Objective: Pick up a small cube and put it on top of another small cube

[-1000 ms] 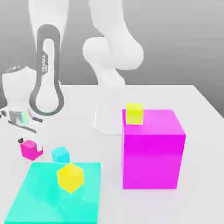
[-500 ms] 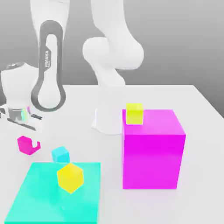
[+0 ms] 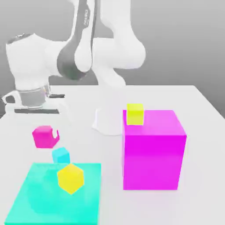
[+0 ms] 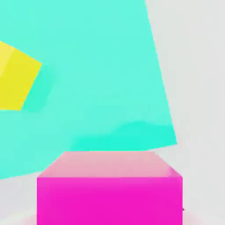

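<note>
- Above the table [image 3: 206,110], toward the exterior view's left, the small pink cube [image 3: 44,136] hangs clear of the surface, below the arm's hand; a pale fingertip shows at the cube's right edge. The gripper [image 3: 45,135] is closed on the pink cube.
- In the hand view the pink cube [image 4: 109,189] sits close under the camera, with the flat teal plate [image 4: 88,74] and part of a yellow cube [image 4: 15,79] beyond it.
- Just below and beside the held cube, the small cyan cube [image 3: 61,155] rests on the table at the far edge of the teal plate [image 3: 35,197]. By its size and nearness I judge it the likely base for the stack.
- The yellow cube [image 3: 70,178] sits tilted on the teal plate, close to the cyan cube.
- A second yellow cube [image 3: 135,114] sits on top of the large pink block [image 3: 154,151], well apart from the hand.
- Risk: both cubes are small, so a slightly off-centre release could let the pink cube slide off the cyan one.
- Risk: a low approach could knock the cyan cube sideways, or bump the tilted yellow cube next to it.
- Risk: the grip may be shallow; a quick swing could shift the cube between the jaws.
- Hard to make out: how deep the cube sits in the grip; the finger on its far side is hidden. The hand view cuts off the lower part of the pink cube.
</note>
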